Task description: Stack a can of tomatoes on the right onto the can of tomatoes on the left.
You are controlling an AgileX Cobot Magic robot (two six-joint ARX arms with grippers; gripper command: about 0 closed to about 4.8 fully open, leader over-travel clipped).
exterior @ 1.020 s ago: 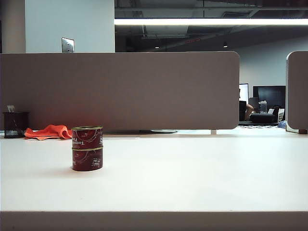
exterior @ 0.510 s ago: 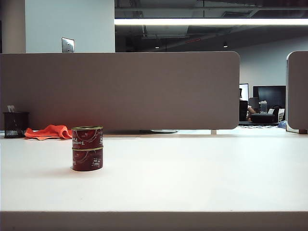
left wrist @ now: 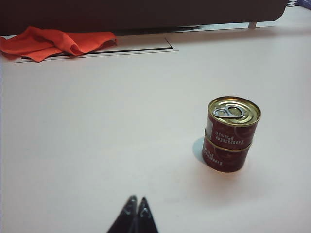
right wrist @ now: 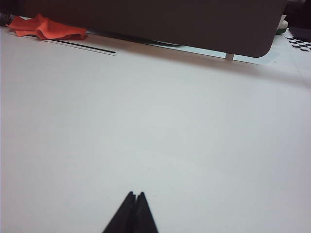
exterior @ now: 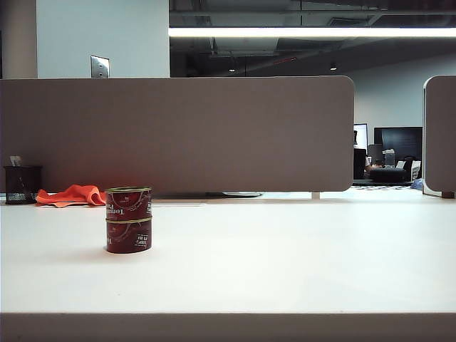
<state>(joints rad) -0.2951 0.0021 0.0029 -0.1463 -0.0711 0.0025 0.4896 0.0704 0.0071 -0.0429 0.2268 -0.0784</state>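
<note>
Exterior view: two tomato paste cans, upper can seated squarely on lower can, stand on the white bench, left of centre; no arm visible.

Left wrist view: left tool clenched, empty, above bare bench, well apart from the stack (pull-tab lid up).

Right wrist view: right tool clenched, empty; orange cloth by the divider.

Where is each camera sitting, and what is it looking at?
Exterior view: low at the table's edge, facing the stacked cans and the grey divider; no robot parts show.
Left wrist view: on the left arm, looking down at the cans past the shut left gripper.
Right wrist view: on the right arm, facing bare table; the shut right gripper shows.
All three see the orange cloth.
</note>
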